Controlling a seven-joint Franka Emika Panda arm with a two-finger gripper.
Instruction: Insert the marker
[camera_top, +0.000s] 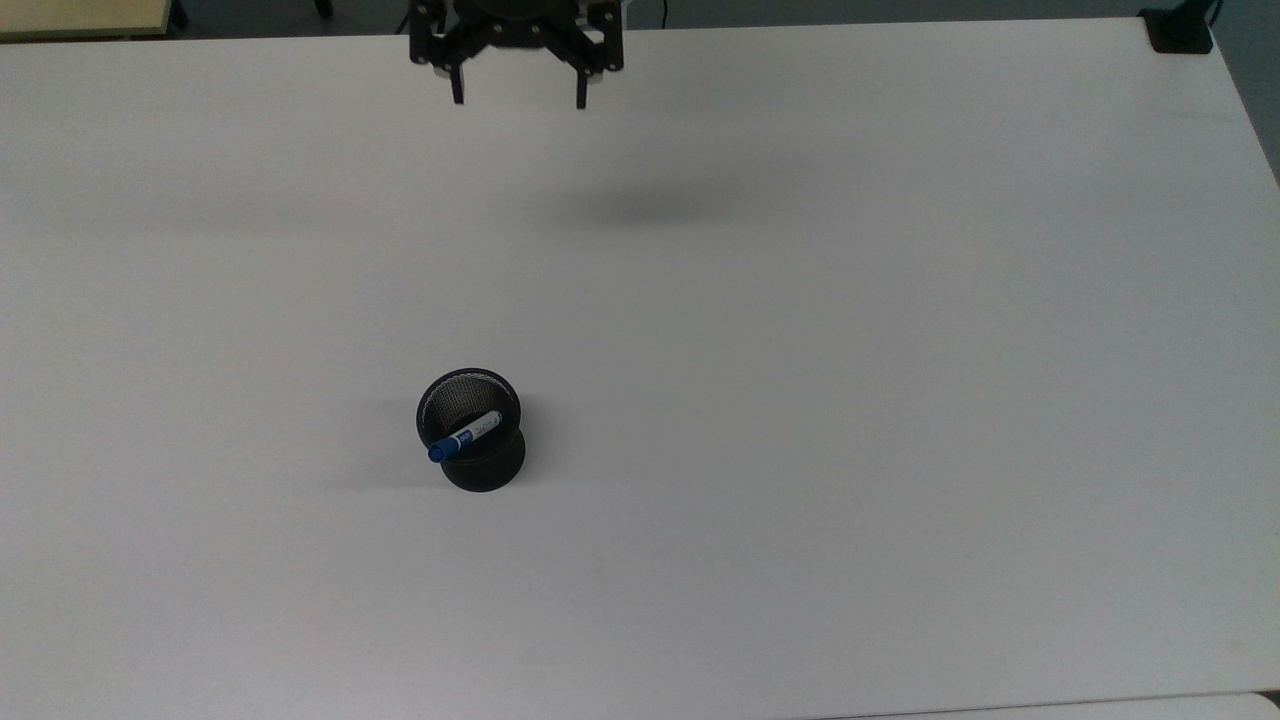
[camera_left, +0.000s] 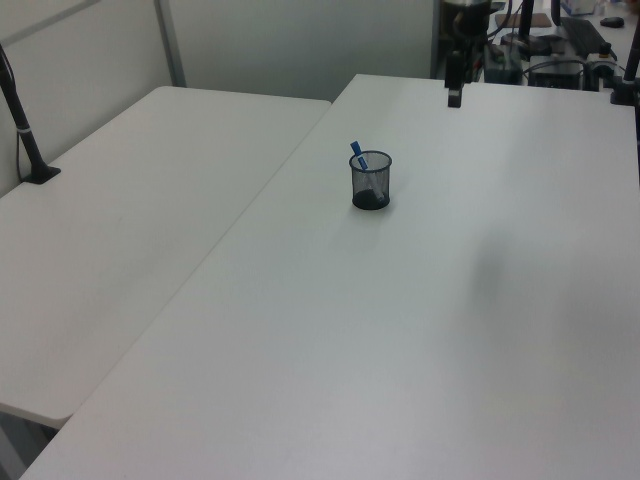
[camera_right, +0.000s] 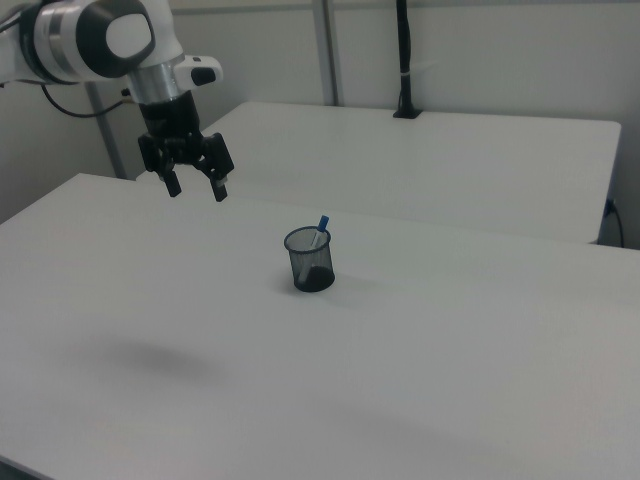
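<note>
Parking is what I'd finish cleanly: the black two-finger gripper hangs spread and empty, well apart from the black mesh cup holding the leaning slim white blue-capped marker. The plain white table adjoins another white table.

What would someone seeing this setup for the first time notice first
Probably the black mesh cup standing alone on the white table, with the marker leaning inside it, blue cap poking over the rim. Next, the gripper hanging open and empty in the air, well away from the cup, toward the right view's left.
</note>
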